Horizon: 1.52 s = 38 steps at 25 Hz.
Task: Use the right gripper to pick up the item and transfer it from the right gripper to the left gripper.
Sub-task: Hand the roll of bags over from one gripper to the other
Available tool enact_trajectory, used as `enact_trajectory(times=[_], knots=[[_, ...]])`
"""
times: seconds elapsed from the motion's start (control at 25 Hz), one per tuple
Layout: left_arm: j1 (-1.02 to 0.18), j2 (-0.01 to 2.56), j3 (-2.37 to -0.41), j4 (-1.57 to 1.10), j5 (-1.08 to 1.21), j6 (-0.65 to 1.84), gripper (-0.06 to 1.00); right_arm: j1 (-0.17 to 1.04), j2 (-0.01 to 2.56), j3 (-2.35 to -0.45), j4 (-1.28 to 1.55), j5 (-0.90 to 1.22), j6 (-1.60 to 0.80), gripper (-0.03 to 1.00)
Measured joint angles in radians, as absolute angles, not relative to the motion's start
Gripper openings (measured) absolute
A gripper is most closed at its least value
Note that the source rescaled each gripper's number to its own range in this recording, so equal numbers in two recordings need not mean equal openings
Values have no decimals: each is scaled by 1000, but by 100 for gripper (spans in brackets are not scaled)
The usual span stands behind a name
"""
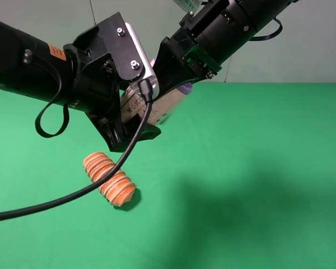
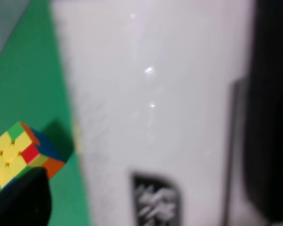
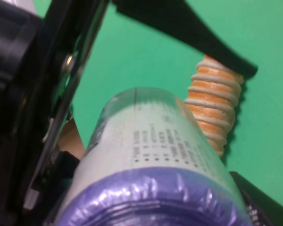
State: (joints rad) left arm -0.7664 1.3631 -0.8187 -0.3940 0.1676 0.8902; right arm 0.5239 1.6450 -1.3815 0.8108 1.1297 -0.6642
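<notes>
Item: the item [image 1: 169,106] is a smooth cream-white cylinder with a glossy, crinkled purple film end and rows of small dark print along its side. It is held in the air above the green table [image 1: 257,168], between the two grippers.
Right gripper: the right gripper [image 1: 175,83], a black claw, comes down from the upper right on a thick glossy arm. Its fingers are closed onto the can near the purple end.
Left gripper: the left gripper [image 1: 135,103], made of flat black plates with silver screws and a white block, reaches in from the left. Its jaws are spread to either side of the can. The wrist views show green between the can and one finger [image 2: 19,202], so it is not clamped.
Table surface: matte green, with soft arm shadows.
Roll: a ribbed orange roll [image 1: 109,179] lies on the table below the left gripper, and a black cable [image 1: 73,196] crosses in front of it.
Cube: a multicoloured puzzle cube [image 2: 21,153] sits on the green, seen only in the left wrist view, beside the can's blurred side.
</notes>
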Motion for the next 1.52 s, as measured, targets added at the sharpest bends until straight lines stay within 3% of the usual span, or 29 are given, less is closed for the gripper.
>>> enact_trajectory(times=[0.08,0.2,0.24,1.0,1.04,1.08,1.12,1.16,1.28,1.52], knots=[[-779,1363,-819,-396,161,890,43,524,1645,-1381,811,1130,-664,0],[-785,1363,-819,-398,162,889,5,524,1645,-1381,814,1125,-665,0],[-785,1363,-819,-399,162,889,2,524,1645,-1381,814,1124,-666,0],[-785,1363,-819,-400,162,889,2,525,1645,-1381,801,1119,-645,0],[-785,1363,-819,-400,162,889,2,526,1645,-1381,795,1117,-634,19],[-785,1363,-819,-399,162,889,2,527,1645,-1381,779,1113,-626,47],[-785,1363,-819,-399,162,889,2,527,1645,-1381,757,1112,-618,69],[-785,1363,-819,-399,162,889,2,527,1645,-1381,740,1111,-615,81],[-785,1363,-819,-399,162,889,2,527,1645,-1381,723,1111,-614,96],[-785,1363,-819,-398,161,889,2,527,1643,-1381,718,1111,-614,100]])
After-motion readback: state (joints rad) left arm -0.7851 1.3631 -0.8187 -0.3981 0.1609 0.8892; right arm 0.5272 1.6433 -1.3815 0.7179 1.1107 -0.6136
